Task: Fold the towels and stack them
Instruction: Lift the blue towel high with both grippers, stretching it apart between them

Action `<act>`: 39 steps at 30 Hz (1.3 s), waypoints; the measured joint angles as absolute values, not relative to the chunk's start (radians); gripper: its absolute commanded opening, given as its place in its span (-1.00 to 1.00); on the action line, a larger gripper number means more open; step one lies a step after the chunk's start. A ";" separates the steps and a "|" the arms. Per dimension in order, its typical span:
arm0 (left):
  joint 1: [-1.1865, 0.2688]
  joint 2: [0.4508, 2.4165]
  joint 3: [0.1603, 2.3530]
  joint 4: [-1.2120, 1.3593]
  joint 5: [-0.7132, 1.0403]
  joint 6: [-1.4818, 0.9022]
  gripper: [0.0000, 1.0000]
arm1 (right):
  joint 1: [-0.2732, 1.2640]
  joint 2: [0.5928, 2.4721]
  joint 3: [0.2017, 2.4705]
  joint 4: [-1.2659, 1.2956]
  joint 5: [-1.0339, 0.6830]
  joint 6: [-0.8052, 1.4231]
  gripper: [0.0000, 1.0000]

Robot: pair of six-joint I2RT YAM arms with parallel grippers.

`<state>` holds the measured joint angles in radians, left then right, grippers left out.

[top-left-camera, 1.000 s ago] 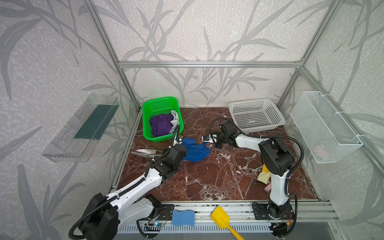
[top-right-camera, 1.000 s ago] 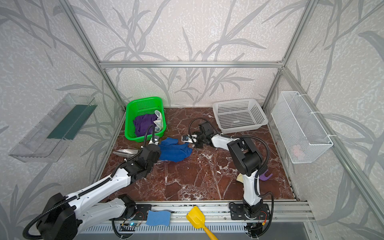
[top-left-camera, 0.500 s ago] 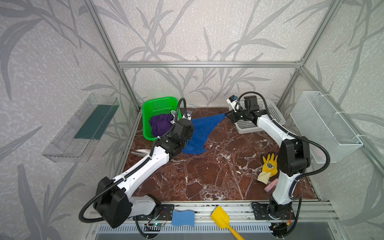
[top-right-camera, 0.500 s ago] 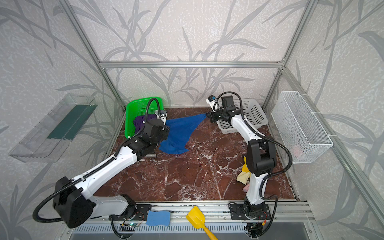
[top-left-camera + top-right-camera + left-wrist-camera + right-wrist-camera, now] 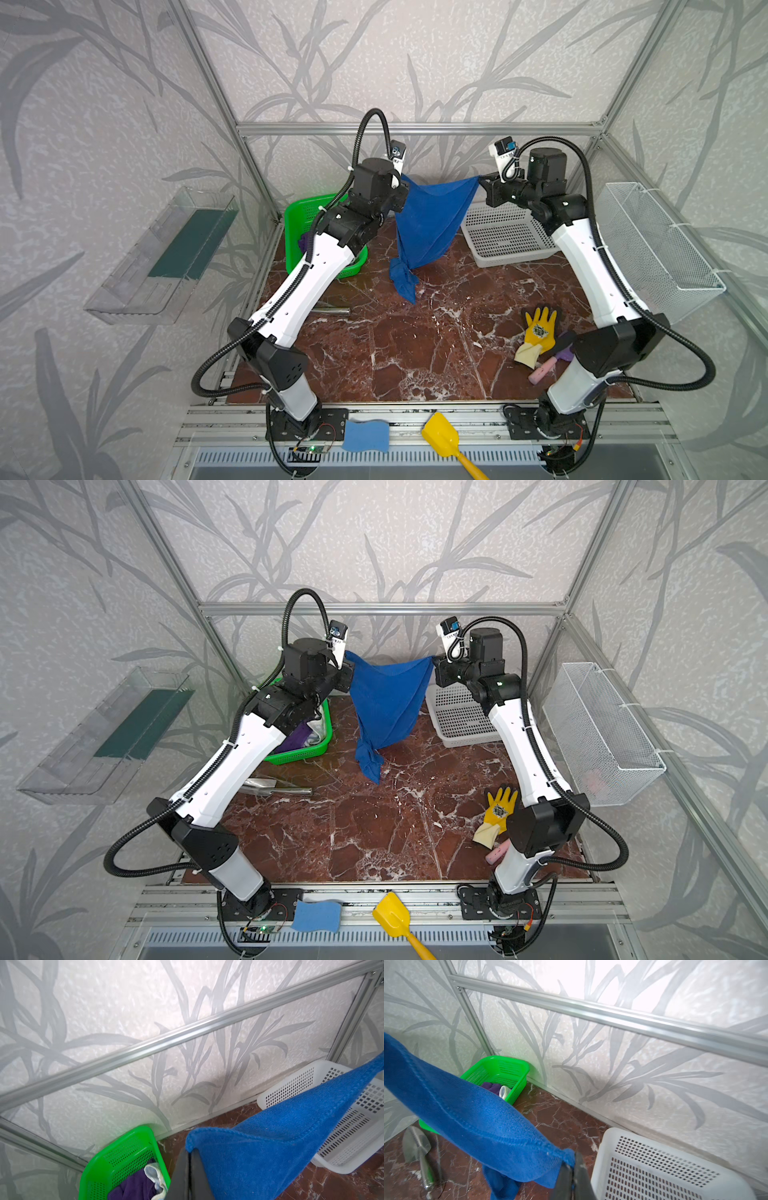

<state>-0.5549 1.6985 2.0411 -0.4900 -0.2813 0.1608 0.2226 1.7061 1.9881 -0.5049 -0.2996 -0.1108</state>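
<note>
- Here, the left end effector [image 5: 401, 182] and the right end effector [image 5: 482, 183] each clench a corner of the plain royal blue cloth towel [image 5: 428, 224]
- It hangs between them over the brown marble worktop [image 5: 415, 353]

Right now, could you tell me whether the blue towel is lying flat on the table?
No, the blue towel hangs stretched between the left gripper and the right gripper, each shut on an upper corner.

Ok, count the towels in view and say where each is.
3. The blue towel hangs stretched between the left tool and right tool; the purple towel and the cream-white towel lie together in the green basket. More may be hidden there.
</note>
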 measured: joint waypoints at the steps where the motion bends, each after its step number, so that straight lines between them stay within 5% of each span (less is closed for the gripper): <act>1: -0.555 1.707 2.083 -0.509 -0.278 0.169 -1.00 | 0.223 1.700 2.005 -0.508 -0.285 -0.115 -1.00; 19: -0.555 1.507 2.093 -0.593 -0.168 0.236 -1.00 | 0.223 1.486 2.052 -0.546 -0.224 -0.206 -1.00; 39: -0.557 1.039 1.869 -0.546 0.185 0.116 -1.00 | 0.223 1.139 1.947 -0.430 -0.586 -0.105 -1.00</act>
